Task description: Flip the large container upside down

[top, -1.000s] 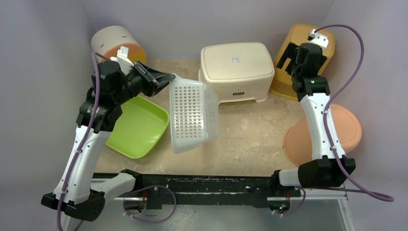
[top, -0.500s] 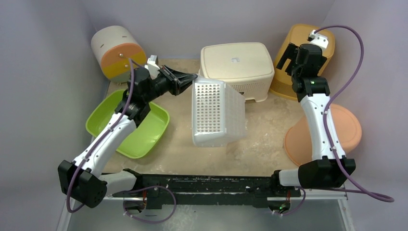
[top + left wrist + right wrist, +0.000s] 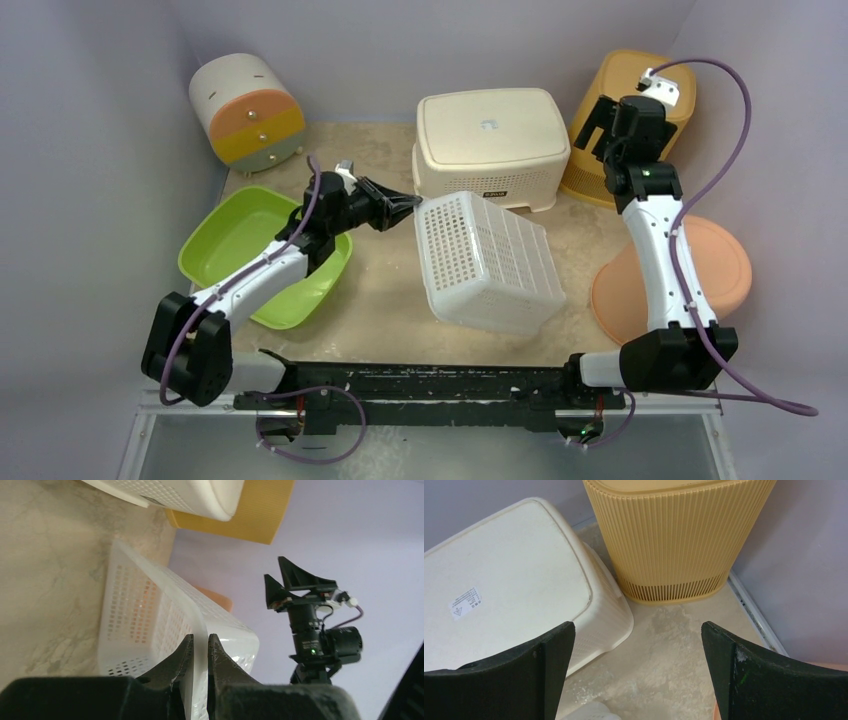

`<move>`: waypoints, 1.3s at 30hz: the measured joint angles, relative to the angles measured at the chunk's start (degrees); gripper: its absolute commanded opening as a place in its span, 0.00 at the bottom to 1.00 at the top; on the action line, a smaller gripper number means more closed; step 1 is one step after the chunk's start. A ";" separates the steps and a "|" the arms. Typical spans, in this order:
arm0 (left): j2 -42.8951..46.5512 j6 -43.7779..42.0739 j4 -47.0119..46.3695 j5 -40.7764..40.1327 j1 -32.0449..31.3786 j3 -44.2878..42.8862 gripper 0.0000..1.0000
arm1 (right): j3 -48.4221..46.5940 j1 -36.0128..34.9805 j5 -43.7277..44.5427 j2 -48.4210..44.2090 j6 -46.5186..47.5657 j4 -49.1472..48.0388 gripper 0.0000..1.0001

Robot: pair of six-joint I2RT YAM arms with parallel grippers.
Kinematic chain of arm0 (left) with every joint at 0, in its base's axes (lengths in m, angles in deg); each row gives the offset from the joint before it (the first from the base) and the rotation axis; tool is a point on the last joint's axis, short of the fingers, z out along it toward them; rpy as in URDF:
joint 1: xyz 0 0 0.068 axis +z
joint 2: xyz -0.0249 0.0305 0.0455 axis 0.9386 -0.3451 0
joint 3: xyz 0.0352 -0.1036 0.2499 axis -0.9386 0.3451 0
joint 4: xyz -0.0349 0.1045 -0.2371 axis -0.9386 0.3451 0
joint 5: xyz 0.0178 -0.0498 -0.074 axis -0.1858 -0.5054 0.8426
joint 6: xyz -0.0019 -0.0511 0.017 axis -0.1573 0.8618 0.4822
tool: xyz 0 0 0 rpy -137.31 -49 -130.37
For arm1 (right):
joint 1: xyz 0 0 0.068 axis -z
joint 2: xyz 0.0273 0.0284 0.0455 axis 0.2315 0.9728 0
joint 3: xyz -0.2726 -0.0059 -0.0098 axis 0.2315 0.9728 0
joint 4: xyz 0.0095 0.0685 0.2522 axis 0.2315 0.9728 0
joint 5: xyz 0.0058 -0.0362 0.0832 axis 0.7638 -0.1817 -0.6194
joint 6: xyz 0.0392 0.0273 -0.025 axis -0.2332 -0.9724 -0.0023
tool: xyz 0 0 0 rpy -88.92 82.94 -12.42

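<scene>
The large white perforated basket (image 3: 490, 265) lies tilted on the table's middle, its latticed walls and base facing up and its lower right part on the table. My left gripper (image 3: 412, 203) is shut on the basket's rim at its upper left corner. In the left wrist view the two fingers (image 3: 200, 642) pinch the thin white rim, and the basket (image 3: 135, 610) stretches away over the table. My right gripper (image 3: 597, 118) is held high at the back right, open and empty; its wrist view shows wide-apart fingers (image 3: 636, 625) above bare table.
A cream bin (image 3: 490, 135) stands upside down at the back centre, close behind the basket. A yellow ribbed bin (image 3: 625, 80) leans in the back right corner. A peach basin (image 3: 720, 270) is at the right, a green tub (image 3: 240, 240) at the left, a small drawer unit (image 3: 245, 110) at the back left.
My left arm has swung down and to the right with the basket, which has tipped from standing on end to lying over, base up. The right arm has not moved.
</scene>
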 measured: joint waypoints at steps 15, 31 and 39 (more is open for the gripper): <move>-24.83 -19.30 5.05 -1.29 -1.05 -4.81 0.00 | 2.49 0.09 -0.02 0.02 -0.02 -0.50 0.98; -39.56 -31.71 12.02 -3.32 -1.79 -18.69 0.38 | 4.00 0.35 -0.02 0.00 -0.02 -0.63 1.00; -39.30 -38.73 21.51 -5.73 -1.79 -23.52 0.51 | 4.48 0.35 -0.17 0.00 -0.02 -0.66 1.00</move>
